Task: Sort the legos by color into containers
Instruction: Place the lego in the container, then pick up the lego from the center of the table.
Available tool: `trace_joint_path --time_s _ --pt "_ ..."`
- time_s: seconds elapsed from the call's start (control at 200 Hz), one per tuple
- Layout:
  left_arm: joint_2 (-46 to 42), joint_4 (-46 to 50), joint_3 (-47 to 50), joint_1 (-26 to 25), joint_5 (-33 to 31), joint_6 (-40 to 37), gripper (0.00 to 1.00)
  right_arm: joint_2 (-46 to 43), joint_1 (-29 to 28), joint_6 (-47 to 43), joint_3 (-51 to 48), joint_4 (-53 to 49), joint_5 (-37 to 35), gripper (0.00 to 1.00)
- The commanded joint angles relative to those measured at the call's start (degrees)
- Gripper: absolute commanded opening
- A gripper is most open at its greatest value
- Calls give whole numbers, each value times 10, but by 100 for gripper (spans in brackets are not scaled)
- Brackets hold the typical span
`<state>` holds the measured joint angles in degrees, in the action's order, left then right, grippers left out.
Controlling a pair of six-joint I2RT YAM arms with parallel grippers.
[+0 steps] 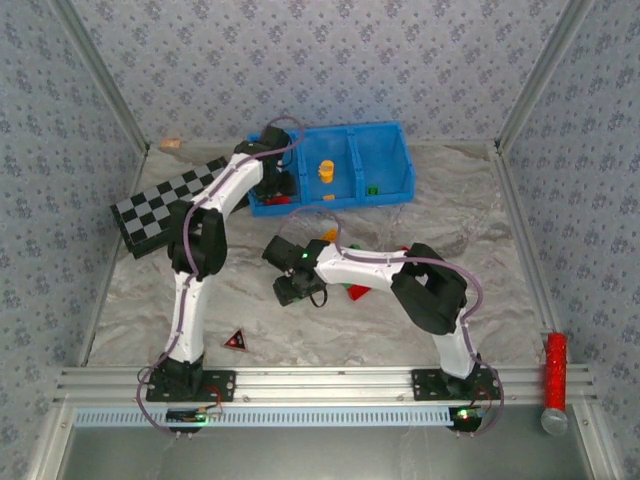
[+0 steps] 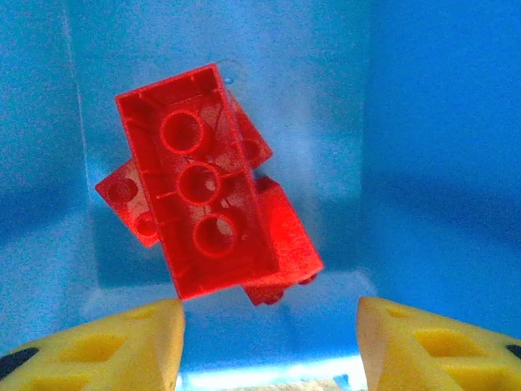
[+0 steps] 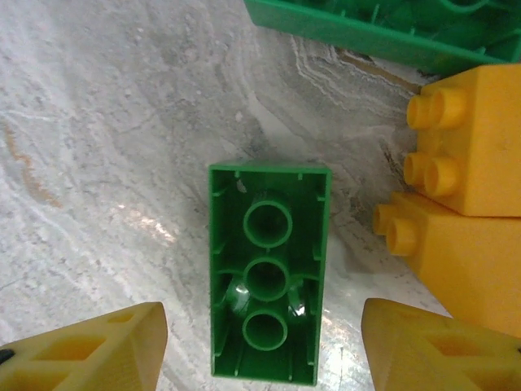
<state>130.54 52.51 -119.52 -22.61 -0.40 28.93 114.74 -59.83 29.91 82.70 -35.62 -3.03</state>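
1. Top external view:
   - The blue tray (image 1: pixel 385 150) sits at 12 o'clock on the counter (image 1: pixel 130 300), its three compartments side by side.
   - Red bricks (image 1: pixel 281 200) lie in the left compartment, a yellow-orange brick (image 1: pixel 326 171) in the middle one and a small green piece (image 1: pixel 372 188) in the right one.
   - The left gripper (image 1: pixel 278 185) hangs over the left compartment.
   - The right gripper (image 1: pixel 292 290) is low near the counter's centre, with loose bricks (image 1: pixel 356 292) just beside it at 3 o'clock.
   - The counter is grey-white and marbled, with a checkered board (image 1: pixel 160 210) at 9 o'clock and blue-patterned wallpaper (image 1: pixel 300 60) on the walls around it.
2. Left wrist view:
   - The red bricks are piled on the tray's blue floor, the top one tilted and upside down (three round tubes showing).
   - The left gripper's yellow fingers (image 2: pixel 122 342) stand wide apart with nothing between them.
3. Right wrist view:
   - A green brick (image 3: pixel 269 281) lies upside down on the counter between the right gripper's fingers. There is a gap on each side, so the jaws are wide and not touching it.
   - Two orange bricks (image 3: pixel 468 204) sit at 3 o'clock, and another green one (image 3: pixel 383 28) at 1 o'clock.
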Motion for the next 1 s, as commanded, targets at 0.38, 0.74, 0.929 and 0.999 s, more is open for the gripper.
trace_joint_path --time_s 0.38,0.74,0.929,0.999 --pt "-172 34 -18 -1 94 -19 60 48 4 -25 21 9 18 45" --pt "-291 53 63 1 53 -74 61 -114 15 4 -124 39 34 28" --pt "-345 46 135 1 49 -71 62 -273 34 30 -215 -21 15 27" --pt "-365 41 164 -2 53 -62 62 -327 54 36 -233 -60 10 27"
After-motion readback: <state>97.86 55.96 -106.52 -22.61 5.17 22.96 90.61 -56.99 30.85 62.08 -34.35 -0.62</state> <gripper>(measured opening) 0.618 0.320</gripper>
